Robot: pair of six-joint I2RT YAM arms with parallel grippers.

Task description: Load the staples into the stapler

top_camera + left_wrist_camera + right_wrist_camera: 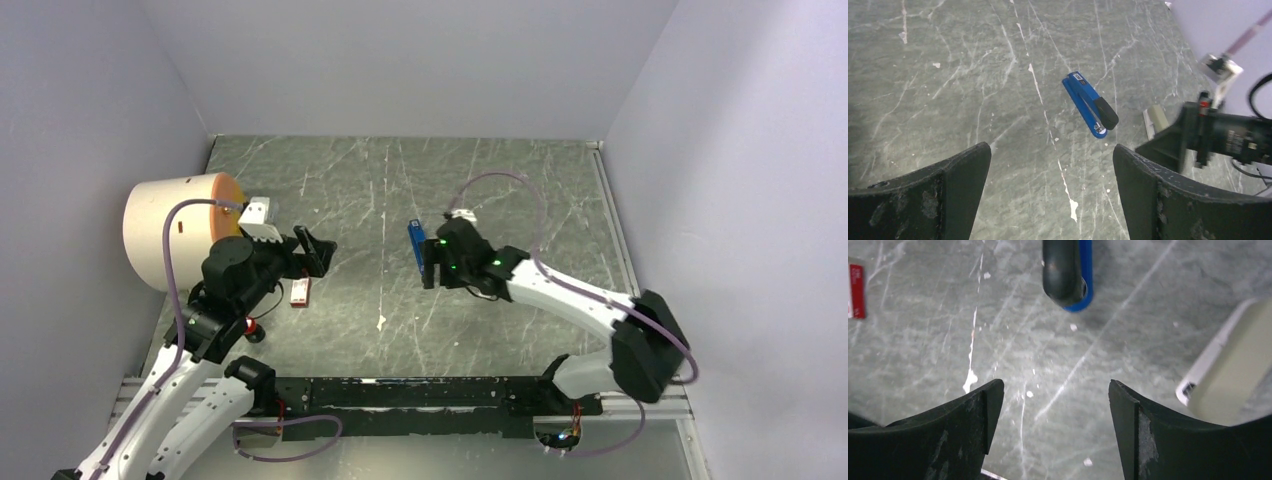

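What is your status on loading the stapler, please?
Left gripper, right gripper open, empty. Stapler on table ahead of right gripper, not gripped. Red staple box by left gripper. Beige bar near stapler, not blocking.

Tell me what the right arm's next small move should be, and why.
Probably ease the right gripper forward until it straddles the stapler: its jaws stand open and empty, and the stapler lies just ahead of them, untouched.

Scratched grey table (520, 180), blue stapler (1090, 105), red box (300, 290), beige bar (1233, 370)
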